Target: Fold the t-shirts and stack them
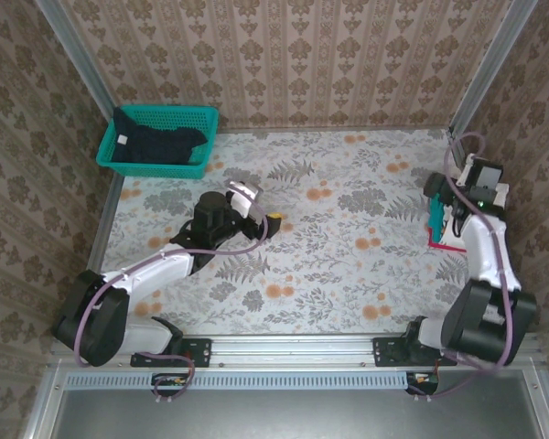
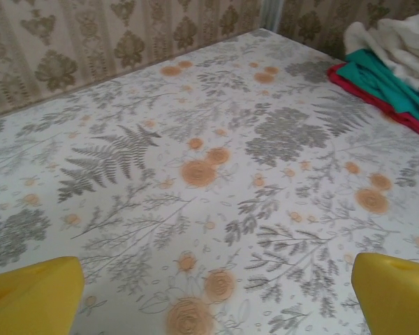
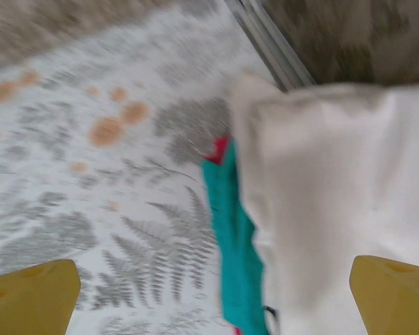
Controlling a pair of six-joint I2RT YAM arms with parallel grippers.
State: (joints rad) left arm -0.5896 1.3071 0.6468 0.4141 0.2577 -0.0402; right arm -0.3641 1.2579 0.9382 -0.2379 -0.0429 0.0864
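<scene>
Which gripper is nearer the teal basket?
Left. The left gripper hovers mid-table, right of the basket; the right gripper sits at the far right edge, over the shirt pile.

A basket (image 1: 156, 170) stands in the far left corner of the surface (image 1: 348, 210), with one shirt (image 1: 156, 144) inside. A pile of shirts (image 2: 380, 80) (image 1: 439, 215) lies at the right edge, under the right claw.
</scene>
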